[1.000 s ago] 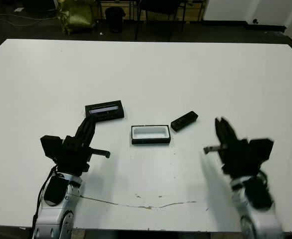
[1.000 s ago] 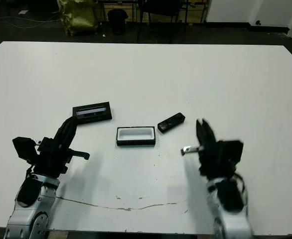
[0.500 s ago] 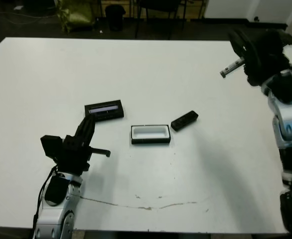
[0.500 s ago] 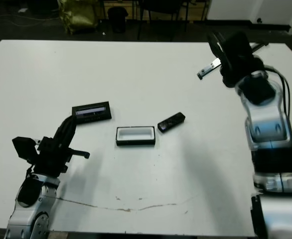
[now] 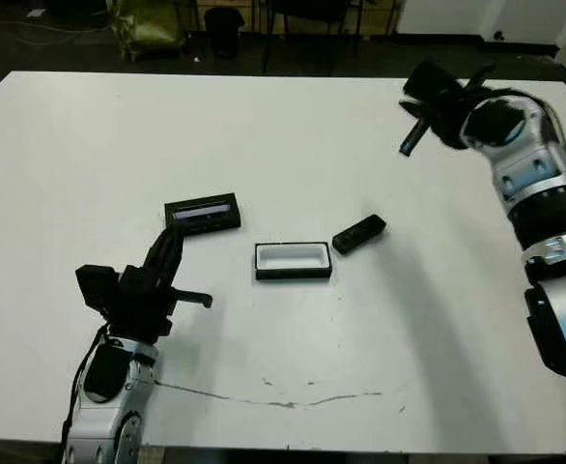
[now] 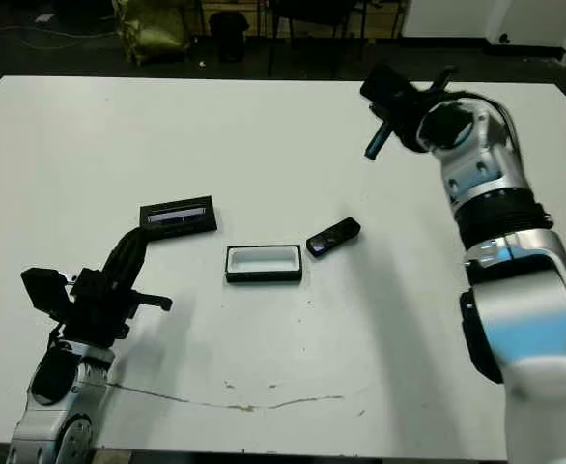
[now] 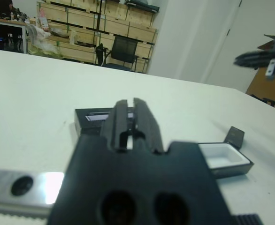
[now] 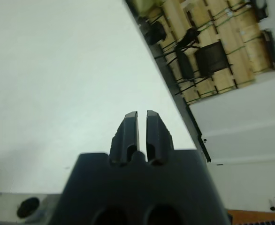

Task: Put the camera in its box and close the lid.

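Three task pieces lie near the middle of the white table, with broad bare tabletop around them on every side and none of them close to an edge. Nearest the robot, along the front edge, a thin dark scratch-like line runs across the surface. The left gripper hovers low over the near-left part of the table, its two black fingers pressed almost together with only a thin slit between them and nothing held. Just beyond its tips lies the flat black rectangular lid with a pale glossy strip, flat on the table, close to the fingers but not touching them. To the right of the lid, a little nearer the robot, sits the shallow black box with a white lining, open side up. The slim black bar-shaped camera rests on the table just beside the box's far-right corner, angled and outside it. Farther off, the right gripper is raised high above the far-right area, well apart from the camera, fingers nearly shut and empty. Past the table's far edge the dark floor holds a yellow-green bag and chair legs.
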`<state>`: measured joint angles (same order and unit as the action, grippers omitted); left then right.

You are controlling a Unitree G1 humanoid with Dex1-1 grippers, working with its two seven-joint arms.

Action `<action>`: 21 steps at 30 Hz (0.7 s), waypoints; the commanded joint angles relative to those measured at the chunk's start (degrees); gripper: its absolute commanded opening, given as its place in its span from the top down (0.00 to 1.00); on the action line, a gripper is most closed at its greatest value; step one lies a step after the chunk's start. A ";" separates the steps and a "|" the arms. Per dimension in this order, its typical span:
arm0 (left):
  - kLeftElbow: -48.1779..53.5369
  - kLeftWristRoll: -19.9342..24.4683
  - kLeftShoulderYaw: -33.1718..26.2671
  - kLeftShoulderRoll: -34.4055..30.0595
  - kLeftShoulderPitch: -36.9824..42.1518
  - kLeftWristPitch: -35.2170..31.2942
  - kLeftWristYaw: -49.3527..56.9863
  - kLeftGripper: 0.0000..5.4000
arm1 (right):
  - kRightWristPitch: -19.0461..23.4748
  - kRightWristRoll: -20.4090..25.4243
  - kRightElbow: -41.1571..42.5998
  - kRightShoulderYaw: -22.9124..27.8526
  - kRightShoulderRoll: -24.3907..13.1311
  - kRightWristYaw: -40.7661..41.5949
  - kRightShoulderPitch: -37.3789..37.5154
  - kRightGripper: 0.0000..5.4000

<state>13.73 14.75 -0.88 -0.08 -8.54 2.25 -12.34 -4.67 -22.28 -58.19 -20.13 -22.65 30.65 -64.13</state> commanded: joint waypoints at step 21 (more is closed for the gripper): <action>-0.85 -0.88 0.04 -0.39 -0.36 -0.09 0.64 1.00 | -4.86 -6.13 -6.48 -7.21 4.06 9.26 4.51 1.00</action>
<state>13.22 14.26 -0.72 -0.07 -8.37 2.95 -12.15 -10.72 -28.01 -64.02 -26.85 -19.13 38.95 -60.84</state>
